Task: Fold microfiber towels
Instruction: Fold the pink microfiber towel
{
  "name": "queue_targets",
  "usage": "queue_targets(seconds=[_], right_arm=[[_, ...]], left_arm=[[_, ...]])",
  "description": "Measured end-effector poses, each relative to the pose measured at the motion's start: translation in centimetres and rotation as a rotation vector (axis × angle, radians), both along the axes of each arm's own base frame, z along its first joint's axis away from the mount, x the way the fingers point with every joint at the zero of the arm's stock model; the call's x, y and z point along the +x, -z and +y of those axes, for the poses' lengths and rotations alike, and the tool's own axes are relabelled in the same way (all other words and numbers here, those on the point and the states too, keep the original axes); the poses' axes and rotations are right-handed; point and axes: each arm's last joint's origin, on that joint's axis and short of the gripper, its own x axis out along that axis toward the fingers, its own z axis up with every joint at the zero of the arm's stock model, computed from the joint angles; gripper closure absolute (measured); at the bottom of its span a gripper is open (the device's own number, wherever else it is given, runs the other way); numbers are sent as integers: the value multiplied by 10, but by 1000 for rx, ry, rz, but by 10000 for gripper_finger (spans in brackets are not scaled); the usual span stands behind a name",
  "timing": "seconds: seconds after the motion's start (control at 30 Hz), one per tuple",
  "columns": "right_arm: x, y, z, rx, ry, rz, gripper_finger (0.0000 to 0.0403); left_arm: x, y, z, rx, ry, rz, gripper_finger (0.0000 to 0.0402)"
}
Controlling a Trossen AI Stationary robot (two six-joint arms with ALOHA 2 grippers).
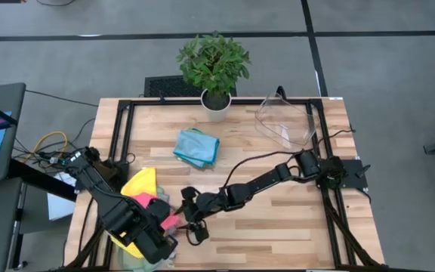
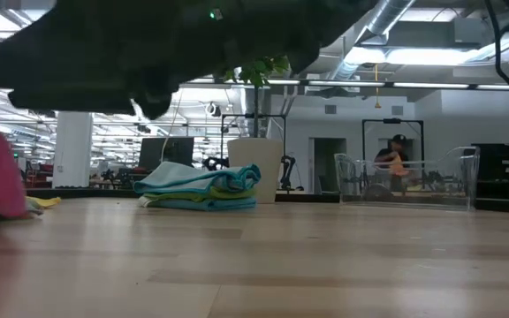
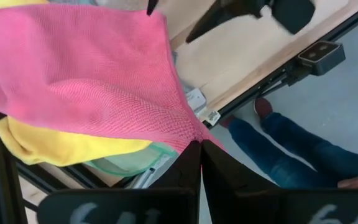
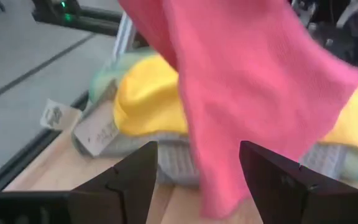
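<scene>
While the soft pink microfiber towel (image 3: 98, 74) is pinched at a corner by the left gripper (image 3: 201, 146), lower left of the high view, the right gripper (image 4: 197, 168) is held spread beside its limp, light free edge.

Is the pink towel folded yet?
No. The pink towel hangs unfolded from the shut left gripper, pinched at one corner; right gripper open beside it.
</scene>
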Motion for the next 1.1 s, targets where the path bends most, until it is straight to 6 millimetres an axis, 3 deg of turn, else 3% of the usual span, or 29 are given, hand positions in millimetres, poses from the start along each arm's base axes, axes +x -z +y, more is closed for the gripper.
queue_targets(seconds=[0.23,0.57,0.7,0.9,1.0,1.1], right_arm=[[0,28,12,-14,34,19,147],[7,34,-8,-30,125,31,157],[6,38,-13,-47,133,70,220],[4,40,-10,-84,82,91,379],[-4,30,-9,-82,104,184,387],[-15,-6,-8,-103,146,195,393]], left_arm=[[4,0,5,1,-8,-2,401],[4,0,4,-15,-5,13,401],[4,0,5,-14,4,12,401],[5,0,5,-9,39,6,401],[6,0,6,-10,71,5,401],[7,0,8,-13,126,3,401]])
